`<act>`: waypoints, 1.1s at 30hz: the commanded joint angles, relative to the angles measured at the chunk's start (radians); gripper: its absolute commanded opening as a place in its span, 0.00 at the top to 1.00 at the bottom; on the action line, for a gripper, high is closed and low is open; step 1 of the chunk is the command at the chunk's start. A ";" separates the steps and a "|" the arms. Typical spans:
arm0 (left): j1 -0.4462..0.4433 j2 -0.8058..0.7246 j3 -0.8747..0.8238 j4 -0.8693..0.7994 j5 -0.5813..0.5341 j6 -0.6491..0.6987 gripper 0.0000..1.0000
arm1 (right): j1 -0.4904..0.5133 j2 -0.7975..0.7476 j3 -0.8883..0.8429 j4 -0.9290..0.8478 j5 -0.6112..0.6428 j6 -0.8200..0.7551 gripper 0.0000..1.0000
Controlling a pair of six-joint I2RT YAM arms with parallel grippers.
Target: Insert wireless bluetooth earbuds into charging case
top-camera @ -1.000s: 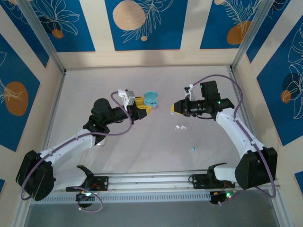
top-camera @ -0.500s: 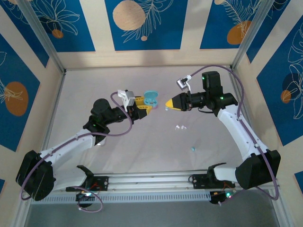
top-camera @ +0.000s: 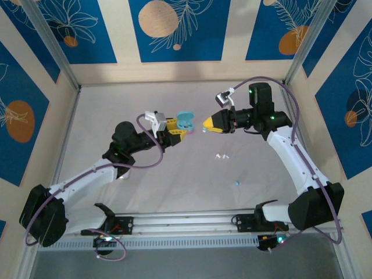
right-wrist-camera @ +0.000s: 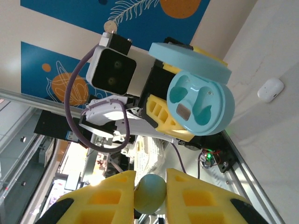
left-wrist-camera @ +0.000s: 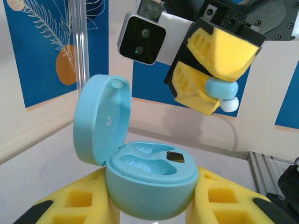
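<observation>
Now we see L claw (top-camera: 177,132) clamped on open teal case (left-wrist-camera: 149,179), lid up; R claw (top-camera: 207,126) pinches teal earbud (left-wrist-camera: 222,88) just right of case; white buds (top-camera: 221,156) lie farther right of it.

Mid-table, the left gripper (top-camera: 177,130) clasps the teal case (top-camera: 185,120), lid raised. Just right of it, the right gripper (top-camera: 204,126) faces it, pinching what may be a teal earbud (top-camera: 203,131). Nearer, white earbuds (top-camera: 221,156) and a loose teal bud (top-camera: 236,182) lie on the table (top-camera: 174,186).
</observation>
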 commanded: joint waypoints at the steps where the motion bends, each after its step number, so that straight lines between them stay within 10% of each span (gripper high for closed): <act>1: -0.017 -0.010 0.005 0.019 -0.009 0.024 0.71 | 0.002 0.019 0.020 0.018 0.012 0.090 0.80; 19: -0.022 -0.007 0.008 0.005 -0.022 0.037 0.71 | 0.010 0.033 -0.023 0.130 0.083 0.299 0.80; 33: -0.026 0.018 0.007 0.056 -0.006 0.047 0.71 | 0.161 -0.062 0.014 0.141 0.335 0.091 0.79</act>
